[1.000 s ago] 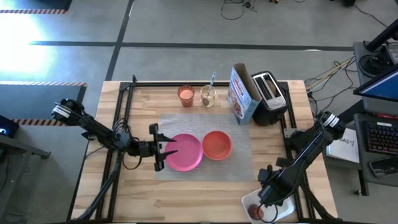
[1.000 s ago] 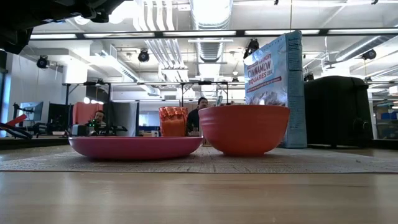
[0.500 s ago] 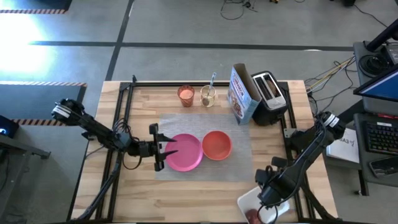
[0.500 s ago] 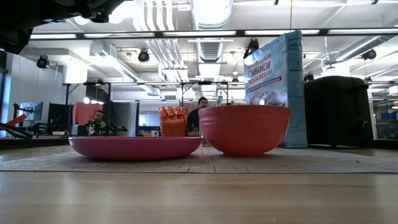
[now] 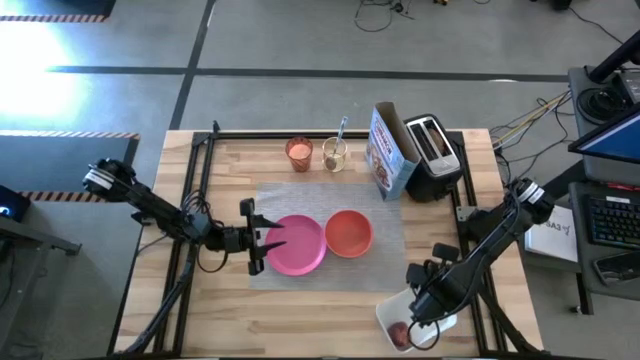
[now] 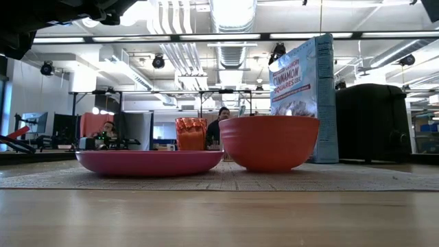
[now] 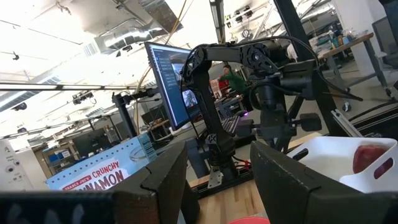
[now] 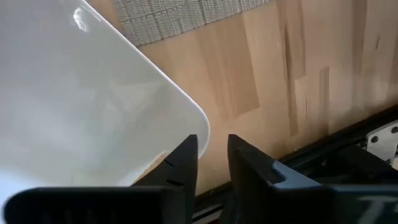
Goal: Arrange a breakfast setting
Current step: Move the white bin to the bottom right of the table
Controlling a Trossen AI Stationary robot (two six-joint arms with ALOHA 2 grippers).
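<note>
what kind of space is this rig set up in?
Most likely an open-plan robotics lab or workshop: exposed ceiling ducts over rows of workstations, a monitor beside the wooden table, cables on the concrete floor.

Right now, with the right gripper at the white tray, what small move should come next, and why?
Probably shift the right gripper over the red apple in the white tray: the apple lies off the grey mat, while the pink plate and orange-red bowl already sit on it.
</note>
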